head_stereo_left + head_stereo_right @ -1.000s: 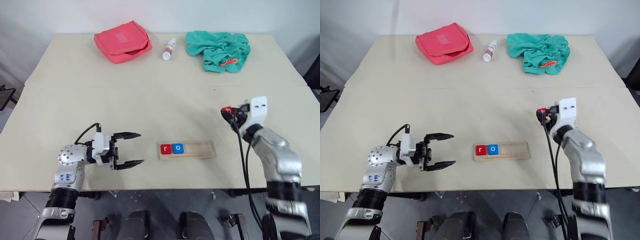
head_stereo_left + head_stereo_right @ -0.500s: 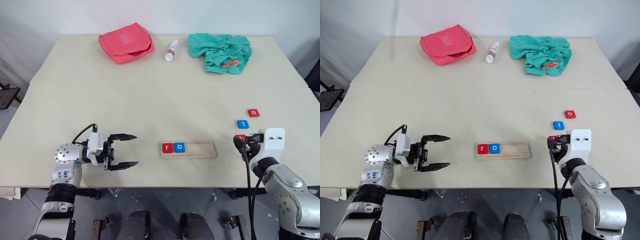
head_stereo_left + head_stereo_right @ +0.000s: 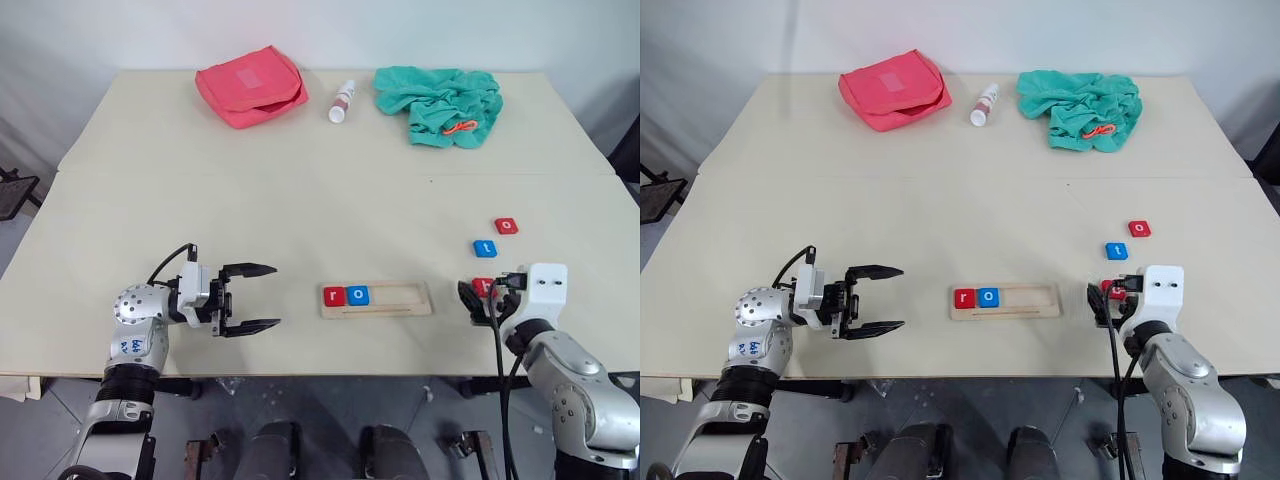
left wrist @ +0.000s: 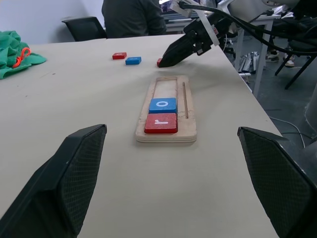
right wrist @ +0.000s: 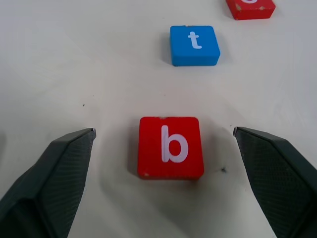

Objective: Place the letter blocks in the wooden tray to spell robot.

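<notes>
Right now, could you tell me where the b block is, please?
The red b block lies flat on the table, right of the tray, between the open right gripper's fingers, with the blue t block just beyond it.

Head stereo pair: high, angled forward and down over the whole desk (image 3: pixel 300 200); both eyes share nearly the same scene.
Left wrist view: low, level across the desk, facing the wooden tray (image 4: pixel 166 110) lengthwise, at middle range.
Right wrist view: close above the red b block (image 5: pixel 171 147); also seen from the head pair.
</notes>
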You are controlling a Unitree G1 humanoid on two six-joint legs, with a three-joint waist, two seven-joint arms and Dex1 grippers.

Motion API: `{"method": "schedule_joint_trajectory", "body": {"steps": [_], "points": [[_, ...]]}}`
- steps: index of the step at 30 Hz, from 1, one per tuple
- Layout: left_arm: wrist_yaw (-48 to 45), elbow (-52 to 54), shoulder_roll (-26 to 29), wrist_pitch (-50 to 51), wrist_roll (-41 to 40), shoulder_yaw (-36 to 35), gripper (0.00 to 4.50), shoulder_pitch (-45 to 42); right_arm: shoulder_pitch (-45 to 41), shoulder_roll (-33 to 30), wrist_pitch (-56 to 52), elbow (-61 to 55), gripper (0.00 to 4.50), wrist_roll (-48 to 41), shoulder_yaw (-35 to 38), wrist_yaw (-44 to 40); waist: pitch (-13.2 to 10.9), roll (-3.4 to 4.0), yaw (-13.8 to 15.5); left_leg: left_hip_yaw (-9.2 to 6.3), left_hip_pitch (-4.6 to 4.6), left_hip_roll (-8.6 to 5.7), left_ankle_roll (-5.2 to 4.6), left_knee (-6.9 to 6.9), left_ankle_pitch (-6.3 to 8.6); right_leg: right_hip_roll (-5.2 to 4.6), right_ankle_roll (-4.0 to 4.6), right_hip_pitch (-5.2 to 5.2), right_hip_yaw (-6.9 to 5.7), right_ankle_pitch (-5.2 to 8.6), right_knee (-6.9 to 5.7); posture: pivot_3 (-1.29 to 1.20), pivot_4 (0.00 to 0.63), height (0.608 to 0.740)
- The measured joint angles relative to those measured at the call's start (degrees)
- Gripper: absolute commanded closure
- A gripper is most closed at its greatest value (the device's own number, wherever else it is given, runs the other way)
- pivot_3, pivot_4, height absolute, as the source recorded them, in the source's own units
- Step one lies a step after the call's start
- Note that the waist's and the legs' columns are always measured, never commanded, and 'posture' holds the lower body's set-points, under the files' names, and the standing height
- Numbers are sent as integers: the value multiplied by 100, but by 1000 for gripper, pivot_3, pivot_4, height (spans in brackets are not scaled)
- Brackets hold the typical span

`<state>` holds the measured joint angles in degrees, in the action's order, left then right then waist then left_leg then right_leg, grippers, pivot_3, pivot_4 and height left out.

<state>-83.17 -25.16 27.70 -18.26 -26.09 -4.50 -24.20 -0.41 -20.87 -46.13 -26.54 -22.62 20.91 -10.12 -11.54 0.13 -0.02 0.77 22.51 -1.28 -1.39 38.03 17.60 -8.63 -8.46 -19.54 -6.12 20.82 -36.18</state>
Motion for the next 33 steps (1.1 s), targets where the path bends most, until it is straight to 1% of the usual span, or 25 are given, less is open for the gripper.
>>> {"method": "schedule_joint_trajectory", "body": {"steps": [1, 2, 4, 5, 7, 11, 14, 17, 20, 22, 23, 26, 29, 33], "points": [[4, 0, 0, 0, 0, 0, 0, 0, 15, -62, 25, -1, 39, -4, 0, -65, 0, 0, -4, 1, 0, 0, 0, 0, 0, 0, 0, 0, 0, 0, 0, 0, 150, 740], [10, 7, -3, 0, 0, 1, 0, 0, 69, -257, 110, 0, 39, -19, -9, -289, 0, 0, -3, 2, 0, 0, 0, 0, 0, 0, 0, 0, 0, 0, 1, 0, 150, 740], [20, 17, 0, 0, -1, -6, 0, 10, 169, -936, 301, -1, 39, -59, -31, -942, 0, 0, -1, 5, 0, 0, -1, 0, 1, 0, 0, 2, 1, 0, 5, 0, 150, 740], [21, 18, 0, 0, -1, -6, 0, 14, 182, -1120, 382, 0, 39, -54, -32, -1127, 0, -1, -1, 5, 0, 0, -1, 0, 1, 0, 0, 3, 1, 0, 8, 0, 150, 740], [34, 22, -5, 0, -1, -6, 0, 16, 243, -1908, 735, 125, 39, -5, -153, -1921, 1, -3, -1, 8, -2, 4, -1, 1, 0, 2, 0, 7, -1, 0, 12, 0, 150, 740], [70, 83, -15, 0, -2, -7, 0, 57, 223, -2536, 1193, 608, 39, 108, -332, -2758, 8, -15, 8, 10, -3, 2, -3, 1, 0, -1, 0, 12, -3, 0, 18, 0, 150, 740], [92, 216, -50, -8, -24, -8, 0, 169, -190, -3461, 1904, 1457, 39, 443, -814, -3812, 8, -14, -5, 21, -4, 3, -8, 4, 1, -3, 0, 14, 0, 0, 24, 0, 150, 740], [131, 322, -98, -10, -41, 0, 0, 276, -802, -3966, 2544, 2214, 39, 723, -1207, -4606, 8, -15, -8, 20, -6, 8, -7, 4, 1, -1, 0, 15, -4, 0, 24, 0, 150, 740], [217, 521, -103, -11, -52, -7, 0, 421, -1282, -4009, 3027, 2879, 39, 966, -1583, -5062, 9, -17, 2, 16, -2, 7, -7, 5, 1, -2, 0, 14, -8, 0, 24, 0, 150, 740], [302, 709, -95, -5, -59, -29, 0, 610, -1720, -3990, 3282, 3398, 39, 1146, -1926, -5363, 9, -17, -11, 21, -2, 7, -8, 7, 2, -4, 0, 15, -7, 0, 25, 0, 150, 740], [380, 872, -97, 11, -60, -33, 0, 751, -2108, -3975, 3499, 3849, 39, 1314, -2174, -5602, 8, -17, -17, 23, -1, 6, -8, 9, 2, -6, 0, 14, -6, 0, 28, 0, 150, 740], [506, 1118, -91, 48, -61, -41, 0, 964, -2583, -3963, 3835, 4486, 39, 1599, -2527, -5931, 8, -17, -11, 18, -2, 12, -8, 9, 2, -2, 0, 14, -9, 0, 27, 0, 150, 740], [641, 1320, -76, 97, -62, -74, 0, 1152, -2910, -3886, 4147, 4926, 39, 1777, -2722, -6167, 8, -17, -2, 15, 0, 9, -8, 11, 2, -4, 0, 16, -10, 0, 27, 0, 150, 740], [750, 1469, -62, 130, -66, -96, 0, 1246, -3209, -3762, 4435, 5317, 39, 1944, -2802, -6334, 9, -17, -9, 16, -1, 10, -7, 14, 2, -4, 0, 18, -11, 0, 28, 0, 150, 740]]}}
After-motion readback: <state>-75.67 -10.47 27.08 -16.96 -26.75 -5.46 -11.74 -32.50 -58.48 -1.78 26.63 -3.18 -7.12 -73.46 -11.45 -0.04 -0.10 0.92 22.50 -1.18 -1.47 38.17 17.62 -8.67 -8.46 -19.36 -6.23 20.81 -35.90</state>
